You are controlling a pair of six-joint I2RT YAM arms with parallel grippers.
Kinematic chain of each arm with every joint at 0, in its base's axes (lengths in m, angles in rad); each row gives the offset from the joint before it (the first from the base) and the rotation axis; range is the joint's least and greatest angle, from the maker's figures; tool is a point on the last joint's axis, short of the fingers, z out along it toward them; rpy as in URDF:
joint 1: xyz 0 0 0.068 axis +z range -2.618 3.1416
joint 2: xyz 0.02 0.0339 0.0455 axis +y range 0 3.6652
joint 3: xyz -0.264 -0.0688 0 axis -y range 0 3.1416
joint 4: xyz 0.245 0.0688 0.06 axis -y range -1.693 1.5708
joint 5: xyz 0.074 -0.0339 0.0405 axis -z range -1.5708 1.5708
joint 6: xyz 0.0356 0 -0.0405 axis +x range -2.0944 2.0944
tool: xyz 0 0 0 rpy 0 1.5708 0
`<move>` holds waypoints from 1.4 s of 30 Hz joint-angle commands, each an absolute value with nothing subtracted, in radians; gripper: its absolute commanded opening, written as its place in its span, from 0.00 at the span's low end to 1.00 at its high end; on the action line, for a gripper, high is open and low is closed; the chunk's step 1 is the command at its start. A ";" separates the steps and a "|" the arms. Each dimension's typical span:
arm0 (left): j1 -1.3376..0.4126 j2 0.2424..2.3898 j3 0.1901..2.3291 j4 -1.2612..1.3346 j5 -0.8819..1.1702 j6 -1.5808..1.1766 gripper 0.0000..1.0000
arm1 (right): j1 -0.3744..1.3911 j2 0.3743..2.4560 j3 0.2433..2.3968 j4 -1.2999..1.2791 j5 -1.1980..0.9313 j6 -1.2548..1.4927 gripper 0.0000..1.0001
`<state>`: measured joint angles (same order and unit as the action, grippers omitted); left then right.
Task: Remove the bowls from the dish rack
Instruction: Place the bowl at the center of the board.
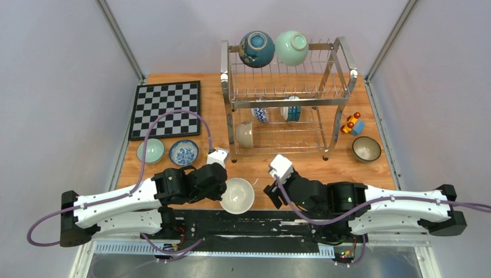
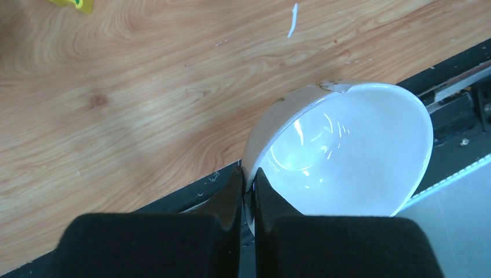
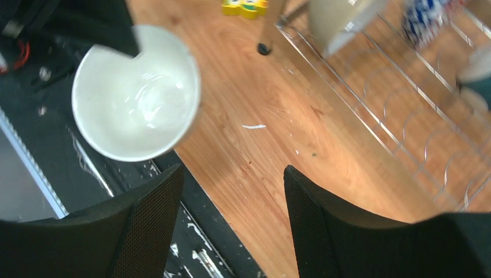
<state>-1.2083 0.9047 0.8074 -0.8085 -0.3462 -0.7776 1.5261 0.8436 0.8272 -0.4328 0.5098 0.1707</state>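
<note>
Wooden table (image 1: pixel 347 169), pale walls (image 1: pixel 58 87) — left pincer (image 2: pixel 248 182) clamped on white bowl (image 2: pixel 347 150), right pincer (image 3: pixel 233 174) apart.

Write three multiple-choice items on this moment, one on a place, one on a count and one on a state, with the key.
1. Where does the chessboard lie?
A) left of the dish rack
B) inside the rack's lower tier
C) on the rack's top tier

2. How many bowls sit on the rack's top tier?
A) one
B) two
C) four

3. How is the left claw?
A) open, holding nothing
B) shut on the rim of the white bowl
C) open around the rack's frame

Key:
1 A: the overhead view shows the board left of the rack.
2 B: only a dark blue bowl and a mint green bowl are up there.
3 B: the left wrist view shows it pinching the rim.
</note>
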 commanded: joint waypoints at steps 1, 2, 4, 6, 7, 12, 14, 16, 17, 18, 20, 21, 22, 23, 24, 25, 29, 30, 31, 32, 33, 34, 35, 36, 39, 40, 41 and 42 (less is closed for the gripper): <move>-1.213 0.874 0.784 -0.714 -0.377 -0.848 0.00 | 1.471 0.762 0.774 -0.428 0.624 0.475 0.68; -1.213 0.871 0.780 -0.713 -0.385 -0.852 0.00 | 1.471 0.759 0.777 -0.438 0.658 0.511 0.68; -1.213 0.867 0.774 -0.714 -0.398 -0.862 0.00 | 1.471 0.771 0.792 -0.470 0.726 0.565 0.69; -1.213 0.861 0.768 -0.711 -0.409 -0.875 0.00 | 1.471 0.802 0.819 -0.534 0.795 0.632 0.69; -1.213 0.860 0.764 -0.707 -0.412 -0.883 0.00 | 1.471 0.824 0.833 -0.566 0.827 0.678 0.69; -1.213 0.849 0.744 -0.685 -0.439 -0.923 0.00 | 1.470 0.941 0.892 -0.709 0.899 0.866 0.69; -1.213 0.843 0.733 -0.676 -0.460 -0.947 0.00 | 1.470 0.975 0.898 -0.717 0.908 0.881 0.69; -1.213 0.842 0.725 -0.664 -0.482 -0.972 0.00 | 1.470 0.995 0.897 -0.718 0.942 0.942 0.69; -1.213 0.843 0.722 -0.661 -0.493 -0.984 0.00 | 1.471 0.999 0.899 -0.712 0.955 0.979 0.68; -1.213 0.844 0.721 -0.657 -0.504 -0.999 0.00 | 1.470 1.003 0.900 -0.693 0.968 0.995 0.68; -1.213 0.845 0.716 -0.655 -0.522 -1.024 0.00 | 1.469 1.015 0.905 -0.644 0.979 0.987 0.66; -1.213 0.847 0.714 -0.652 -0.530 -1.036 0.00 | 1.464 1.027 0.912 -0.614 0.976 0.972 0.65; -1.213 0.849 0.712 -0.648 -0.536 -1.047 0.00 | 1.455 1.046 0.923 -0.600 0.961 0.966 0.63; -1.213 0.852 0.712 -0.649 -0.542 -1.060 0.00 | 1.445 1.068 0.938 -0.593 0.942 0.961 0.63; -1.213 0.856 0.712 -0.649 -0.548 -1.070 0.00 | 1.434 1.091 0.954 -0.592 0.918 0.958 0.62; -1.213 0.861 0.713 -0.651 -0.555 -1.081 0.00 | 1.425 1.115 0.968 -0.591 0.896 0.962 0.62; -1.213 0.878 0.712 -0.656 -0.572 -1.145 0.00 | 1.411 1.190 1.021 -0.588 0.849 0.977 0.67; -1.213 0.883 0.714 -0.670 -0.572 -1.176 0.00 | 1.409 1.208 1.035 -0.587 0.843 0.970 0.68; -1.213 0.888 0.718 -0.679 -0.573 -1.198 0.00 | 1.408 1.225 1.046 -0.587 0.836 0.960 0.68; -1.213 0.893 0.721 -0.692 -0.572 -1.223 0.00 | 1.403 1.241 1.055 -0.588 0.824 0.953 0.69; -1.213 0.897 0.724 -0.704 -0.572 -1.248 0.00 | 1.393 1.256 1.059 -0.588 0.806 0.950 0.69; -1.213 0.901 0.728 -0.713 -0.568 -1.267 0.00 | 1.383 1.267 1.060 -0.588 0.782 0.952 0.68; -1.213 0.904 0.730 -0.719 -0.565 -1.283 0.00 | 1.375 1.281 1.062 -0.587 0.764 0.951 0.68; -1.213 0.906 0.732 -0.729 -0.565 -1.301 0.00 | 1.369 1.297 1.064 -0.587 0.750 0.947 0.67; -1.213 0.920 0.748 -0.762 -0.563 -1.336 0.00 | 1.360 1.331 1.072 -0.576 0.715 0.914 0.63; -1.213 0.926 0.755 -0.776 -0.564 -1.347 0.00 | 1.360 1.342 1.074 -0.572 0.709 0.902 0.62; -1.213 0.929 0.761 -0.785 -0.565 -1.355 0.00 | 1.360 1.350 1.073 -0.571 0.703 0.895 0.61; -1.213 0.930 0.764 -0.791 -0.565 -1.361 0.00 | 1.359 1.357 1.068 -0.565 0.695 0.888 0.59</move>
<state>-1.2083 0.9249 0.7094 -0.7845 -0.5247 -1.2629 1.3708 1.3262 1.0409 -0.5690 0.7502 0.9310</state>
